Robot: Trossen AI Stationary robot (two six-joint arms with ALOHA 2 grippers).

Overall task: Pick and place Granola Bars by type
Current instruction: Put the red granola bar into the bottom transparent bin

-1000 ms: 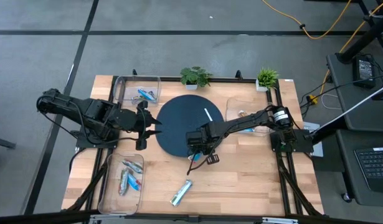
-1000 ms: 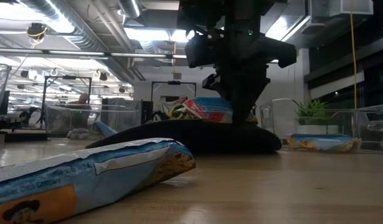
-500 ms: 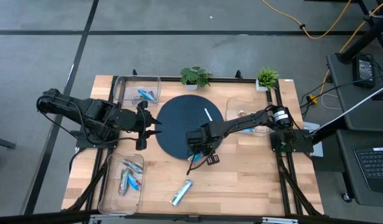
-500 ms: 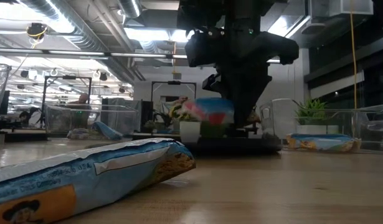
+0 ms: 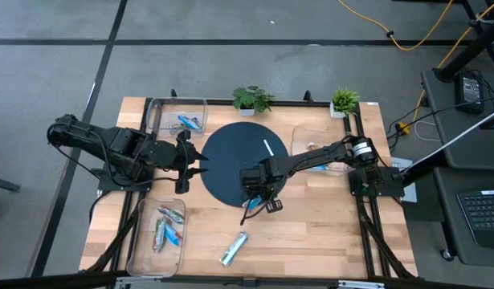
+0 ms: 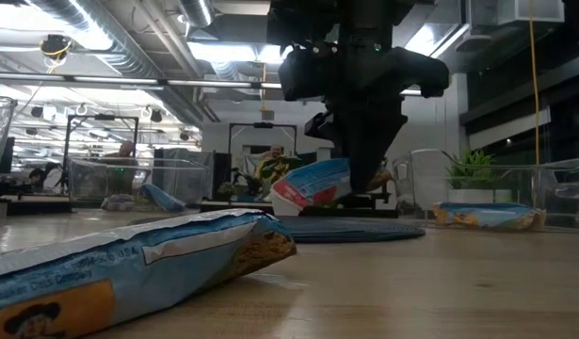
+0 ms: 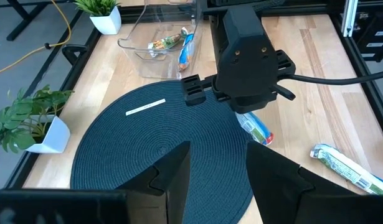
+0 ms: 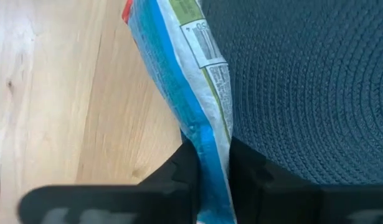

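Note:
My right gripper (image 5: 252, 195) points down over the near edge of the round dark mat (image 5: 230, 156), shut on a blue granola bar (image 6: 313, 182) with a red end. Another blue and silver bar (image 5: 234, 248) lies flat on the wood near the front edge. More bars lie in the clear bins: at least two in the far left bin (image 5: 182, 120), several in the near left bin (image 5: 142, 241), some in the right bin (image 5: 299, 140). My left gripper (image 5: 200, 167) hovers open at the mat's left edge, touching nothing. My right gripper pinches the bar between its two fingers (image 8: 185, 168) near the end away from the red one (image 8: 207, 140). The fingers come from above, pointing down. The bar is lifted clear of the mat and sticks out sideways, tilted with its red end (image 6: 281, 198) lower.
A thin white stick-like mark (image 5: 268, 148) lies on the mat. Two small potted plants (image 5: 251, 99) (image 5: 344, 100) stand at the table's far edge. Bare wood lies along the near edge to the right of the loose bar.
My right gripper has kept its place. In the low view the mat's near edge, humped up a second ago, has dropped back flat. The held bar has tipped from about level to red end down.

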